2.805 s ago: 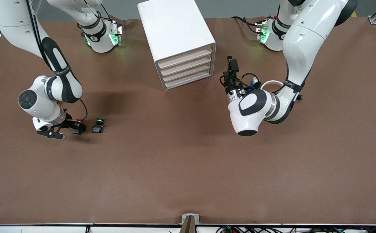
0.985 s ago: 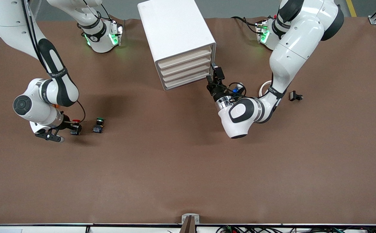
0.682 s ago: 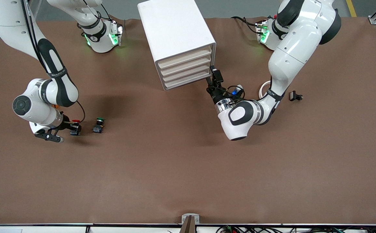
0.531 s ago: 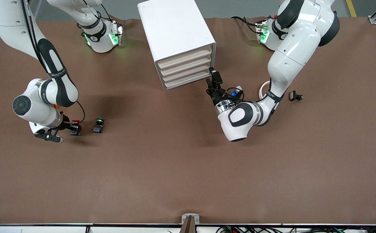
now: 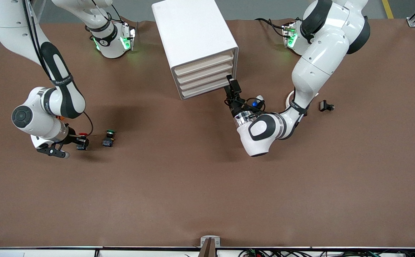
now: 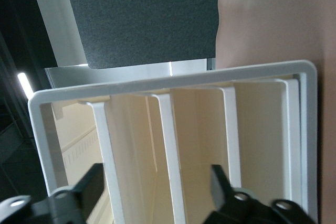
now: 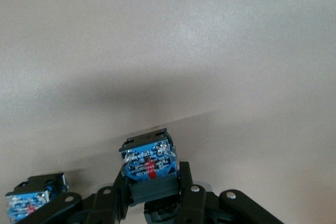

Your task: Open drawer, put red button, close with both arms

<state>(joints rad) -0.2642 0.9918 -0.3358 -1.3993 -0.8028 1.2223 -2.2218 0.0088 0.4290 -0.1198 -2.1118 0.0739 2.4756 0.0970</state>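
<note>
Left gripper (image 5: 231, 82) is parked at the drawer unit (image 5: 196, 39) front, fingers (image 6: 220, 182) spread wide straddling a drawer (image 6: 173, 145) edge; all drawers are seen shut. Red button (image 5: 83, 139) is clamped in the right gripper (image 5: 80, 142) fingers at the right arm's end of the table (image 5: 207, 185), beside the green button (image 5: 109, 137). Drawer pull is judged the gating move, with its axis toward the front camera.

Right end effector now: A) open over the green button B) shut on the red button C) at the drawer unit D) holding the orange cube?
B: the right end effector is clamped on the red button, whose blue body sits between its fingers; the green button stands beside it.
</note>
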